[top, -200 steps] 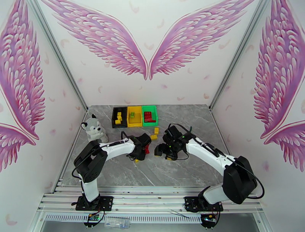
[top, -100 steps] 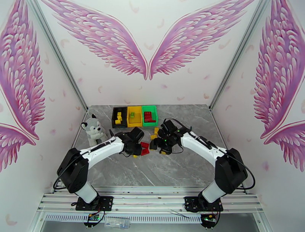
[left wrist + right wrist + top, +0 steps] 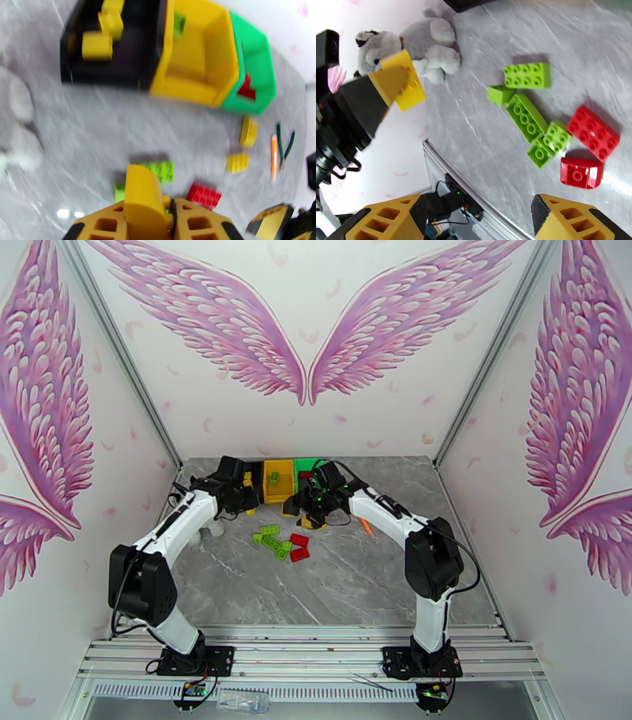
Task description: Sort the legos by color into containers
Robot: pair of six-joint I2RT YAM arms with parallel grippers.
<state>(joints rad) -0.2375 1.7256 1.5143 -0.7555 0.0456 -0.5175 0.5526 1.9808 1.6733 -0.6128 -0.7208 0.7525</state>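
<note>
The left end effector (image 3: 166,213) is clamped on a small yellow studded plastic brick (image 3: 141,195). It holds the brick above the grey marbled bench (image 3: 355,587), just on the near side of the row of three joined square open-topped plastic bins (image 3: 189,85), at the row's black end.

In the left wrist view, the black bin (image 3: 71,59) contains yellow bricks (image 3: 96,44). The yellow bin (image 3: 197,89) in the middle contains a light green brick (image 3: 179,24), and the green bin (image 3: 258,71) contains a red one (image 3: 247,87).

The right end effector (image 3: 480,221) is spread wide with nothing between its fingers. In the top view it hangs just in front of the green end of the row.

Loose legos lie on the bench on the near side of the row. Among them are four light green bricks: a flat one (image 3: 527,75), a small one (image 3: 499,94), a long one (image 3: 525,116) and a joined pair (image 3: 549,144). Beside them are a flat red brick (image 3: 593,127) and an overturned red brick (image 3: 580,172). Two more yellow bricks (image 3: 248,131) sit on the bench close to the green bin.

An orange carrot-like stick (image 3: 365,526) lies to the right of the row. A grey-white plush husky (image 3: 414,43) sits off the row's black end, blurred in the left wrist view.
</note>
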